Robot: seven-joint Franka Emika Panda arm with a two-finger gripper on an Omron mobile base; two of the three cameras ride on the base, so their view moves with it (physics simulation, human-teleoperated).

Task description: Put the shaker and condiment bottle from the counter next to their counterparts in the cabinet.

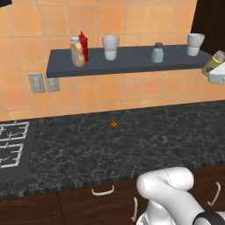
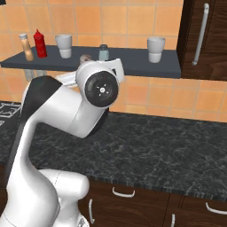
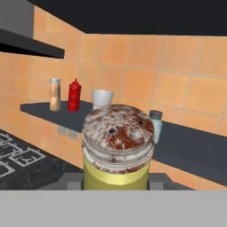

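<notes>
From the left base view, the condiment bottle (image 1: 77, 52) stood beside the red bottle (image 1: 83, 46) on the cabinet (image 1: 132, 61). In the hand view, the gripper (image 3: 117, 179) clasped the shaker (image 3: 117, 150) facing the pale shaker (image 3: 156, 124).

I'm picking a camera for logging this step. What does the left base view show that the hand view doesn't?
Left base view alone: a second cup at the cabinet's right end, an orange speck on the counter, wall outlets.
Hand view alone: the shaker's stained cap close up.
Both: condiment bottle beside the red bottle, grey-blue shaker, stove.
</notes>
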